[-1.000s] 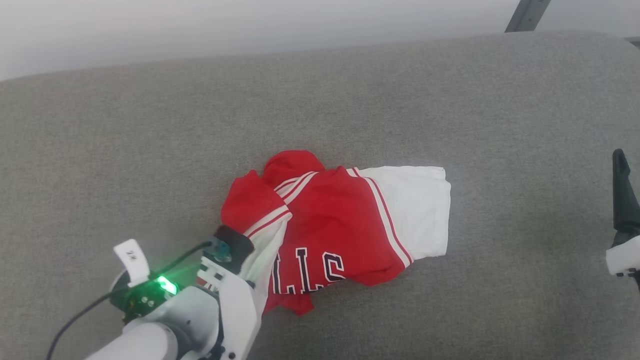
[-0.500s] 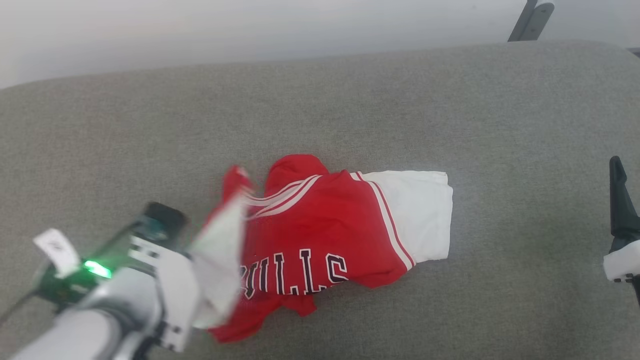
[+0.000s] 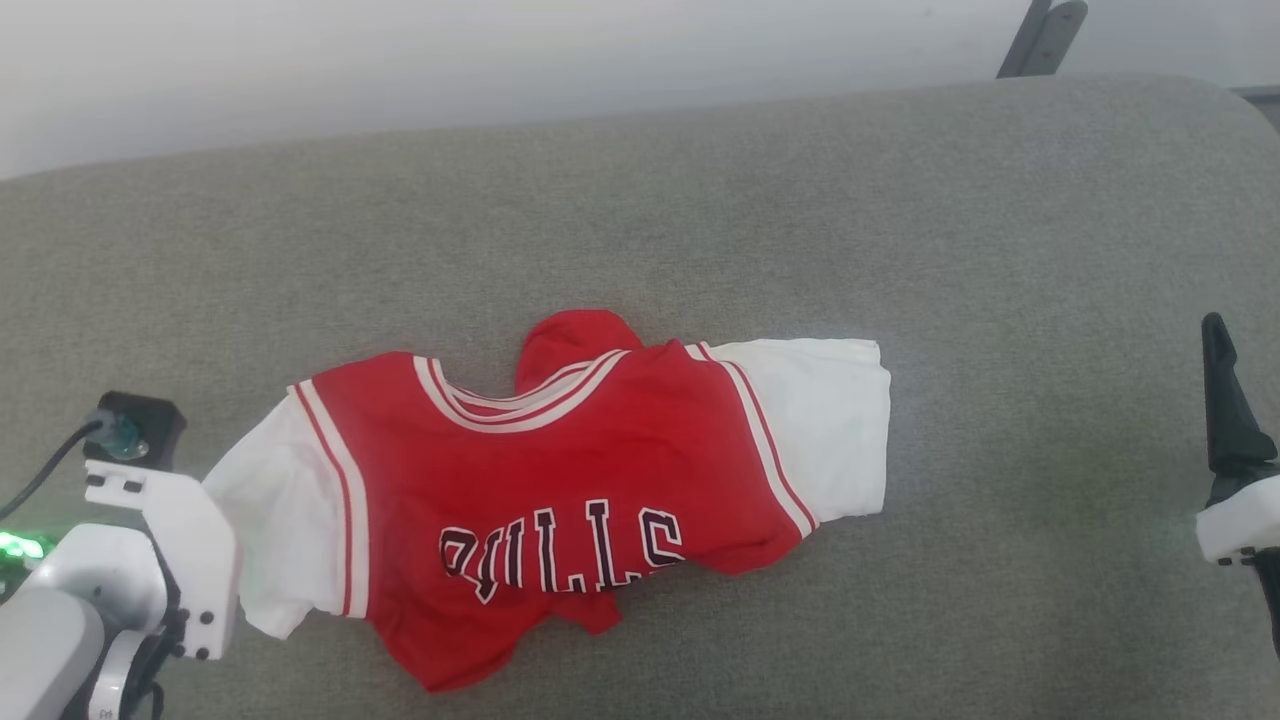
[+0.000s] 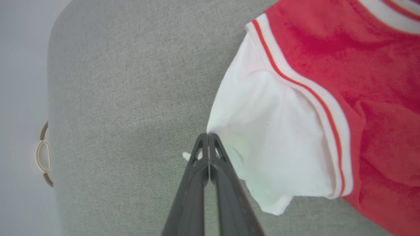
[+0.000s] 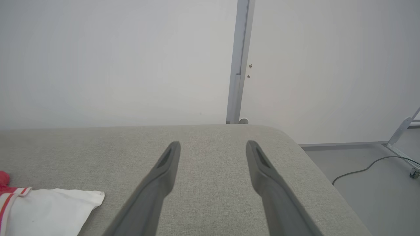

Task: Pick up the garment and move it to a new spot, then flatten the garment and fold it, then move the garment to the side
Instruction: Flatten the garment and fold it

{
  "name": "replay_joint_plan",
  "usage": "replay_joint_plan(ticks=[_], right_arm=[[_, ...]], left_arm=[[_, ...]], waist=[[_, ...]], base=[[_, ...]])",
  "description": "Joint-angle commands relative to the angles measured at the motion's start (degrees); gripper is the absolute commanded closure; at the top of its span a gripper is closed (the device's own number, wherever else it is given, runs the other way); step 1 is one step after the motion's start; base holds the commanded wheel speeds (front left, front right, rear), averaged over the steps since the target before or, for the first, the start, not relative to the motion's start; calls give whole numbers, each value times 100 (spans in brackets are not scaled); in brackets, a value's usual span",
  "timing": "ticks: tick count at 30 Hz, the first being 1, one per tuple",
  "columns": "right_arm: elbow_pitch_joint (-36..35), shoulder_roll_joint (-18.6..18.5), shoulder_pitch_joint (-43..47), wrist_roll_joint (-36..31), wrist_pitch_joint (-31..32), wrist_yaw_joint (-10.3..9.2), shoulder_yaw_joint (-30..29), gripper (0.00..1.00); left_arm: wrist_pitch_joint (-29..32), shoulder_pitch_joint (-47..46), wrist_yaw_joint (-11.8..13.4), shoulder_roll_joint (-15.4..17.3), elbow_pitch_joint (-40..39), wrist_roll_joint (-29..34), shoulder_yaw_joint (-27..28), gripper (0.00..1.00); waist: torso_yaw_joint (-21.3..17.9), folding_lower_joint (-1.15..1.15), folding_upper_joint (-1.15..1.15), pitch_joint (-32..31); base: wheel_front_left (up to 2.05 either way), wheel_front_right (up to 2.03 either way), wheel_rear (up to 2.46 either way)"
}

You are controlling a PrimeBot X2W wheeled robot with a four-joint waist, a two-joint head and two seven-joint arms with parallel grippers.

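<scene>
Flattening is the step you're in, I'd say: the garment (image 3: 560,500) lies chest-up near the middle of the grey padded worktop (image 3: 900,200), "BULLS" lettering showing, and it isn't smooth yet.

Agreed, and your left gripper (image 4: 208,135) is the one at work. Its fingers are pressed together on the outer edge of the white sleeve (image 4: 262,131), with a scrap of white poking out beside them, so you have that sleeve pinched and drawn out sideways.

Your right gripper (image 5: 212,144) is idle (fingers spread wide, nothing between them), hanging over bare worktop well apart from the other sleeve (image 3: 830,430).

So the next move, to my mind, is yours on the right: bring it across to that sleeve's edge, nip it, and pull against the left so the chest goes taut.

Mind the bottom hem (image 3: 590,610) too. It looks crumpled and partly tucked under below the lettering, and a red lump (image 3: 570,335) is bunched above the collar. Both want spreading before you fold, or you'll press creases into the fold.
</scene>
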Motion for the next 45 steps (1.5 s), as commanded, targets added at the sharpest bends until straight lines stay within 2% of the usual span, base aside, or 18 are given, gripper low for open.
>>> replay_joint_plan(ticks=[1,5,6,7,8,9,14,21,29,36,41,42,43,44,45], right_arm=[[20,-36,7,22,48,0,15,0],[35,-69,-30,70,63,0,74,0],[31,-77,-36,70,69,0,79,0],[25,-86,-41,81,77,0,80,0],[20,-96,-45,84,78,0,81,0],[15,-103,-49,89,85,0,77,0],[-33,-130,-50,113,82,-1,83,0],[-154,-116,-87,93,109,0,137,0],[-211,-214,-140,174,146,0,232,0],[-219,-372,-221,250,179,0,300,0],[-221,-495,-245,336,249,0,415,0],[-219,-531,-253,365,275,0,442,0],[-213,-559,-259,388,304,0,489,0],[-209,-588,-261,413,342,0,526,0],[-213,-616,-261,444,390,0,567,0]], left_arm=[[-115,46,-56,-68,229,-77,22,100],[-424,-38,-191,-303,734,-216,106,100],[-475,-54,-234,-338,832,-235,110,88],[-549,-87,-260,-399,907,-272,139,71],[-637,-117,-288,-445,961,-288,168,15],[-694,-142,-304,-471,1010,-286,176,0],[-688,-280,-394,-546,1035,-400,208,0],[-360,-535,-591,-429,913,-390,82,0],[44,-879,-803,-441,1332,-436,-29,0],[257,-1213,-930,-725,1899,-498,-170,0],[432,-1376,-1067,-1078,2375,-746,-211,0],[493,-1386,-1128,-1145,2452,-806,-249,9],[561,-1390,-1186,-1213,2518,-872,-280,64],[622,-1380,-1219,-1292,2589,-919,-290,100],[676,-1384,-1257,-1341,2646,-957,-309,100]], waist=[[-27,0,0,21],[-52,0,0,59],[-55,0,0,65],[-53,0,0,71],[-49,0,0,77],[-42,0,0,81],[22,0,0,68],[78,0,0,84],[4,0,0,275],[-90,0,0,475],[-132,0,0,601],[-131,0,0,613],[-127,0,0,624],[-119,0,0,633],[-108,0,0,642]], base=[[0,0,0],[0,0,0],[0,0,0],[0,0,0],[0,0,0],[0,0,0],[0,0,0],[0,0,0],[0,0,0],[0,0,0],[0,0,0],[0,0,0],[0,0,0],[0,0,0],[0,0,0]])
